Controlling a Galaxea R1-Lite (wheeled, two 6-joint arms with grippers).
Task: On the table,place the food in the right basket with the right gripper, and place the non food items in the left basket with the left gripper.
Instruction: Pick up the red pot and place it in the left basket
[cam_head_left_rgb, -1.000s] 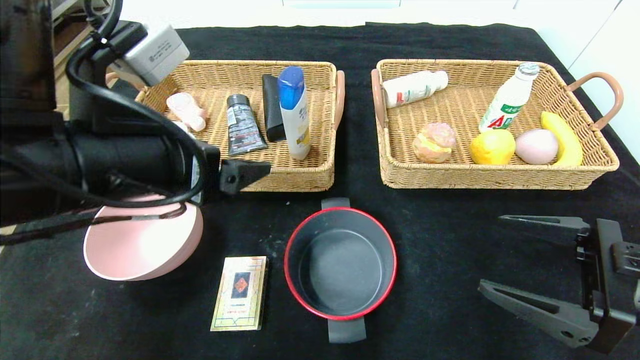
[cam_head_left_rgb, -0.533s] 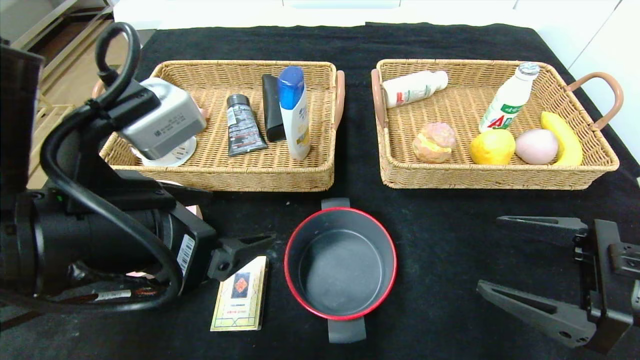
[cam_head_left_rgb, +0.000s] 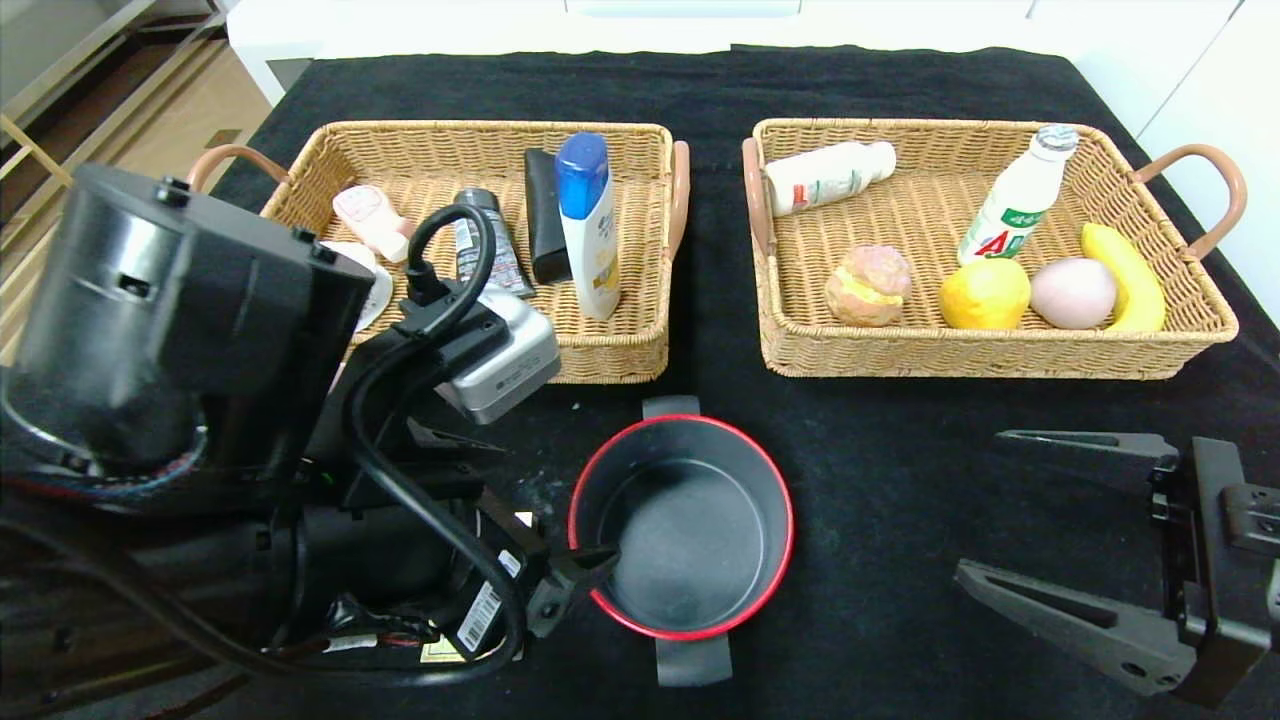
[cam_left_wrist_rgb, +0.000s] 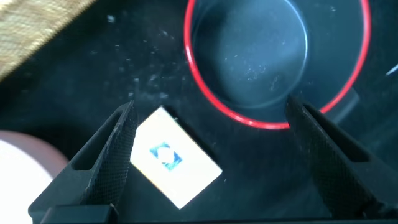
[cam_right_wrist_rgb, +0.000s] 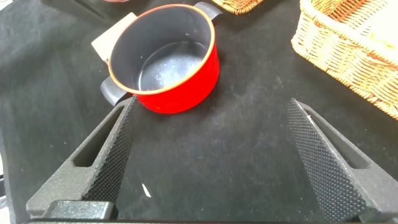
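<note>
Left gripper (cam_left_wrist_rgb: 211, 143) spread wide, lower left of head frame, above card box (cam_left_wrist_rgb: 176, 166) beside red pot (cam_left_wrist_rgb: 277, 56); centre jaws on box, avoid pot rim; right gripper (cam_head_left_rgb: 1075, 530) open, parked lower right

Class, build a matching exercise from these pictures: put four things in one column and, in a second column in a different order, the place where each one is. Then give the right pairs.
Things
1. banana
2. blue-capped bottle
3. red-rimmed pot
4. right hand

Places
A. in the left basket
B. on the black cloth, in front of the gap between the baskets
C. at the outer end of the right basket
D. over the cloth in front of the right basket

Pairs: 1-C, 2-A, 3-B, 4-D
</note>
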